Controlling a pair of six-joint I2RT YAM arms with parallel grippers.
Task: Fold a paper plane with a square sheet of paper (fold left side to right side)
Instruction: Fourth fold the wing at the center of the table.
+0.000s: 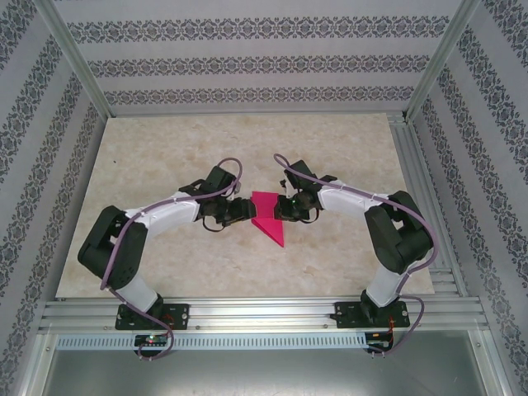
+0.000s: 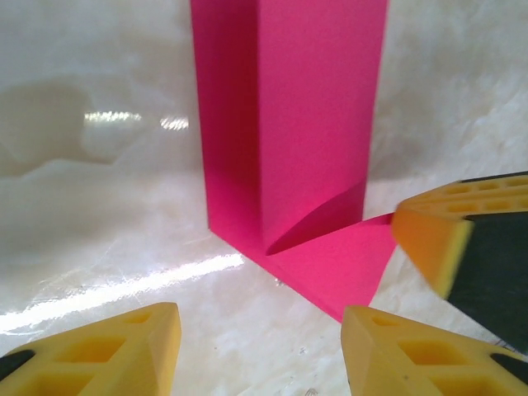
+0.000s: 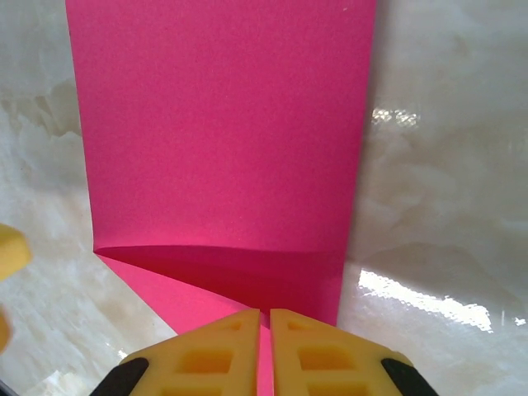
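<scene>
Magenta sheet of paper (image 1: pixel 266 216), we judge only partly folded: our right tool (image 3: pixel 264 318) pinches its three o'clock edge, our left tool (image 2: pixel 260 322) gapes empty at nine.

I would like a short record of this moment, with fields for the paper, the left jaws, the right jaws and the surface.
paper: sheet of paper, magenta, folded, on the table between the two arms
layers: upper layer lifted over a lower layer lying flat
left jaws: open, gripping nothing
right jaws: shut on the paper's edge
surface: pale marble pattern, glossy
</scene>
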